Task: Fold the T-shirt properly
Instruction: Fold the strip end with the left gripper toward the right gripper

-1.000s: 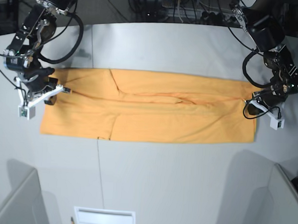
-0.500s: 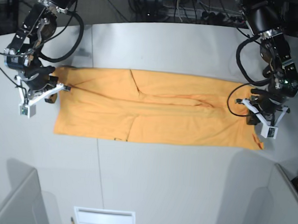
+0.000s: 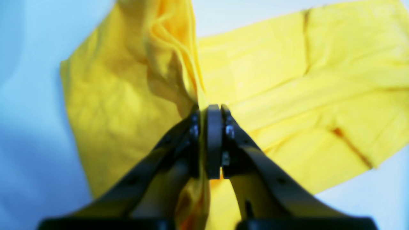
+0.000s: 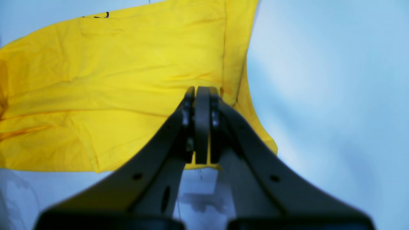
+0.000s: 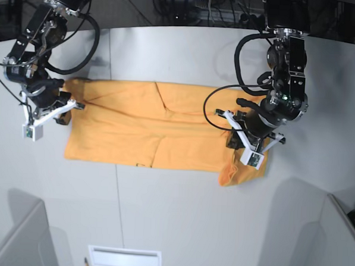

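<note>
While one T-shirt [image 5: 142, 128] lies flat, two hands, left hand [image 3: 209, 110] and right hand [image 4: 202, 92], pinch it.

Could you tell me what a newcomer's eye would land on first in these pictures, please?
The light orange T-shirt stands out first, a long band of cloth stretched across the middle of the pale grey table. Next is the left claw, shut on the shirt's end and lifting it inward over the rest, so that end bunches up. The right claw is shut on the opposite end, well above the table.
</note>
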`<state>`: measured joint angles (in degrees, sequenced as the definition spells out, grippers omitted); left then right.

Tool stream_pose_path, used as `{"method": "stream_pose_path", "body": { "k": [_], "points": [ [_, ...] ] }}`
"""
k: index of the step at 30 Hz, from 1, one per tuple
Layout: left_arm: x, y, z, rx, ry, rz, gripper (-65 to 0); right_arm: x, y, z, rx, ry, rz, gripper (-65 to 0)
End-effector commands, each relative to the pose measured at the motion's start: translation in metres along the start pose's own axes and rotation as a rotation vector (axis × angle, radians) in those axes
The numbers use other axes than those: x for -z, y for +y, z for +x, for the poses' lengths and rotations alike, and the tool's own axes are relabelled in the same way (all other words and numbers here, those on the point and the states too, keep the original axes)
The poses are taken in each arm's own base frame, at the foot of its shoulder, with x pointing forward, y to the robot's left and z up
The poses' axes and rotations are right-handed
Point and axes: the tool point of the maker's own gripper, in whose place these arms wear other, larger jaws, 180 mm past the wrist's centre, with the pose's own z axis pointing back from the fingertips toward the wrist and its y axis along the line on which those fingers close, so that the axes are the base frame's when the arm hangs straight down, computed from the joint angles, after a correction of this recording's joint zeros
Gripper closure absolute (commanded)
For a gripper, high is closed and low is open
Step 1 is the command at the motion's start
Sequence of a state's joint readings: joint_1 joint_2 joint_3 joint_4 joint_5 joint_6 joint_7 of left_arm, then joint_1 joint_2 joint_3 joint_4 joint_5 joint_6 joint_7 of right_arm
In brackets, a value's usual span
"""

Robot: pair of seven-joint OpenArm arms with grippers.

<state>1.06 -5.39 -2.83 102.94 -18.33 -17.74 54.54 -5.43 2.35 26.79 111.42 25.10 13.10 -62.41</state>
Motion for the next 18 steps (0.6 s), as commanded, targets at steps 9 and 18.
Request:
{"method": "stream_pose_path", "body": {
  "k": [9,18],
  "points": [
    [0.025,-0.051,0.005,0.015,0.01,-0.124,0.0,-0.005,0.001,0.017,-0.018,-0.055,0.005,0.0],
    [0.03,-0.071,0.01,-0.009,-0.001,-0.163,0.0,-0.004,0.001,0.016,-0.017,-0.054,0.005,0.0]
  ]
}}
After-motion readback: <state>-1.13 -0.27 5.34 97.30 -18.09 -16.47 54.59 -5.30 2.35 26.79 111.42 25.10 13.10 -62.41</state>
